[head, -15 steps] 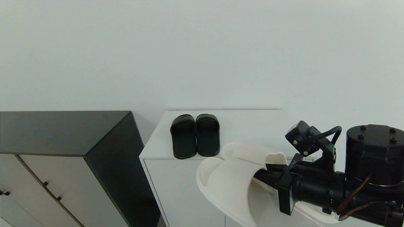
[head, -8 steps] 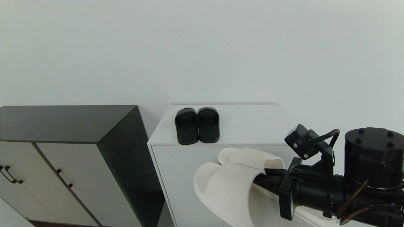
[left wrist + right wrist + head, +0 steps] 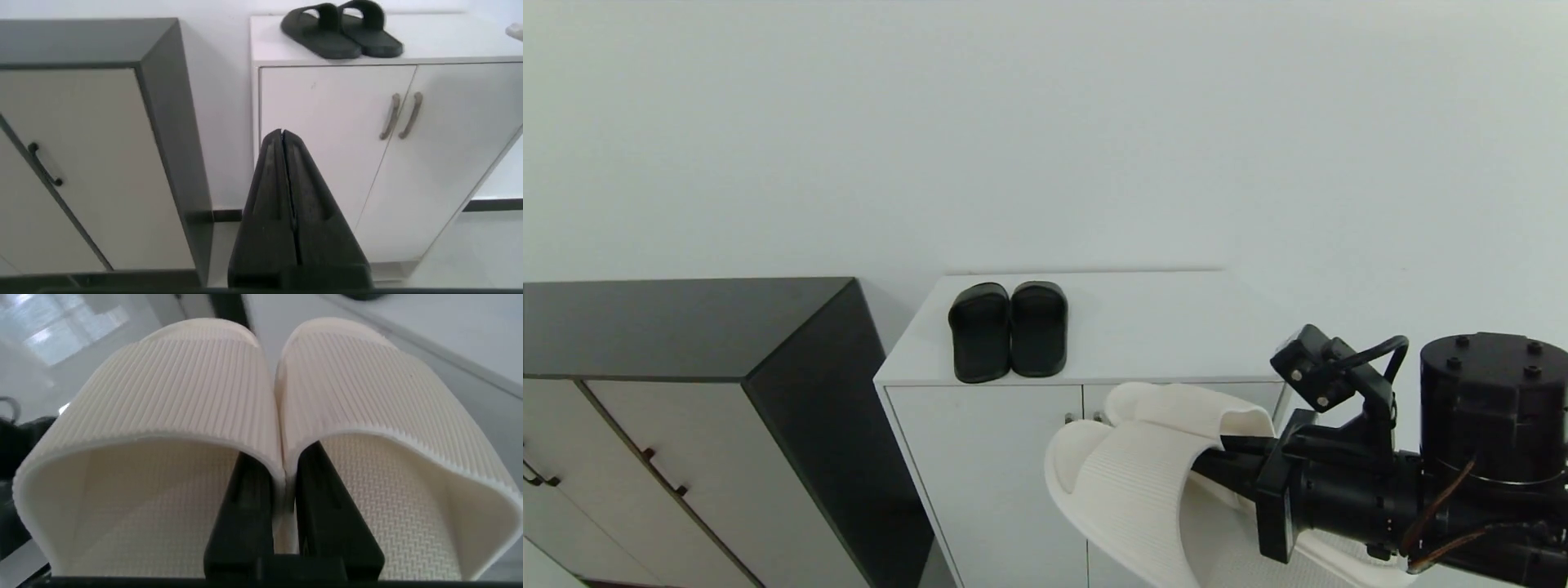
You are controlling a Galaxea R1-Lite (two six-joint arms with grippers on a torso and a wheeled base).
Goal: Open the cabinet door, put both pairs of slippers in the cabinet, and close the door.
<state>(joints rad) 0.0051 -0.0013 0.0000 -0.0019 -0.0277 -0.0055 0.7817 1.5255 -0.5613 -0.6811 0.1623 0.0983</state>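
Slippers, the white pair (image 3: 1143,474), hung side by side before the white cabinet (image 3: 980,474). Their inner walls were pinched together by the right end effector (image 3: 284,498), so one grasp carried both. The black pair (image 3: 1009,331) lay on the cabinet's top. Its doors were shut, handles (image 3: 402,116) meeting mid-front. The left end effector (image 3: 283,147), closed and empty, faced them, probably to pull one open.

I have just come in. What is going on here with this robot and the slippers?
The right gripper holds the pair of white slippers, one finger inside each, pinching their inner sides together, in front of the white cabinet. The cabinet's doors are shut. The pair of black slippers lies on top of it. The left gripper is shut and empty, facing the cabinet front.
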